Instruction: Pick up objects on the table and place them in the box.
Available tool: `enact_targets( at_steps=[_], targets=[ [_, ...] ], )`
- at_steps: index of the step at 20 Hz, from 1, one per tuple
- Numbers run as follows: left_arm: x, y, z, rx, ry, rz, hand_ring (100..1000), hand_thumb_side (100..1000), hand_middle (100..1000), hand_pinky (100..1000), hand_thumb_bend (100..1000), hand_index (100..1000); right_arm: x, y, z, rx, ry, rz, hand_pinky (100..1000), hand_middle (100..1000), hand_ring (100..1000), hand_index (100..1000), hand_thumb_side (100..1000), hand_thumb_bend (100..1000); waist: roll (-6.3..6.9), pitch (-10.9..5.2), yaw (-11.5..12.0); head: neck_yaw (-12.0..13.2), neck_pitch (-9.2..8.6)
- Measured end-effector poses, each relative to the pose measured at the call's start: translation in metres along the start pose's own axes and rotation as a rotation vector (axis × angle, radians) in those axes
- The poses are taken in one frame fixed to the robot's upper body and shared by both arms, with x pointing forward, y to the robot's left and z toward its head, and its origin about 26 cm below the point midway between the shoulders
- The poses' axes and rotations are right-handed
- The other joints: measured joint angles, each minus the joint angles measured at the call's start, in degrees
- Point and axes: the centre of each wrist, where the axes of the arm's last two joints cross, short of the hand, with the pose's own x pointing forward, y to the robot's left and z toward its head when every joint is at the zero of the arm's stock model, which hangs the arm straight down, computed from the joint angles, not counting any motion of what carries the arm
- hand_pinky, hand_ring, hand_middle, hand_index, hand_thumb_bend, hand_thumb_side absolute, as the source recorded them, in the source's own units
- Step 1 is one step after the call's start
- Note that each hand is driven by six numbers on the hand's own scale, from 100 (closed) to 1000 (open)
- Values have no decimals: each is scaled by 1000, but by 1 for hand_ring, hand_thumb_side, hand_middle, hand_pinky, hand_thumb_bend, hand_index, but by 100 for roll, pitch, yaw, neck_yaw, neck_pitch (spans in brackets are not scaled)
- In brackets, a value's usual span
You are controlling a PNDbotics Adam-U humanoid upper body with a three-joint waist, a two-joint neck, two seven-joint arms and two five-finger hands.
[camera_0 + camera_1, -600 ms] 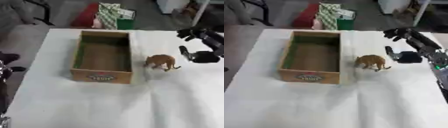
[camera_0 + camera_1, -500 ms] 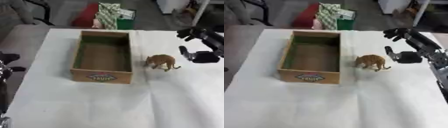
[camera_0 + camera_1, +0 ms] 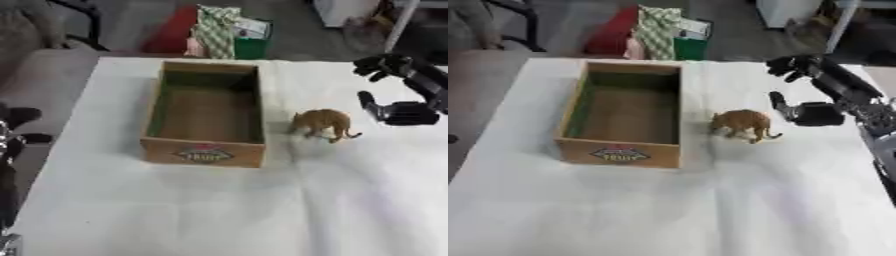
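Observation:
A small orange-brown animal figure [image 3: 322, 123] stands on the white table, just right of the wooden box [image 3: 204, 150]. The box is open at the top and shows nothing inside; a red and green label marks its front wall. My right hand [image 3: 811, 109] hovers to the right of the figure, apart from it, with fingers spread above and the thumb low, holding nothing. Of my left hand [image 3: 16, 131] only dark fingers show at the left edge, beside the table.
The white cloth covers the table [image 3: 227, 210], with wide free room in front of the box. Beyond the far edge stand a green striped bag [image 3: 214, 31] and a red thing [image 3: 173, 30] on the floor.

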Motion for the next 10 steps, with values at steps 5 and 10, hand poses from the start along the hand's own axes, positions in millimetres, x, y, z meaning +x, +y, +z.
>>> enact_targets(
  at_steps=[5, 10],
  targets=[
    [0, 0, 0, 0, 0, 0, 766, 768, 572, 568, 100, 607, 0, -2, -4, 12, -6, 4, 752, 771, 820, 911, 309, 100, 0, -2, 1, -1, 0],
    [0, 0, 0, -2, 0, 0, 766, 768, 572, 568, 100, 607, -5, -2, -12, 65, -5, 12, 762, 784, 832, 913, 369, 100, 4, -14, 17, -15, 0]
  ],
)
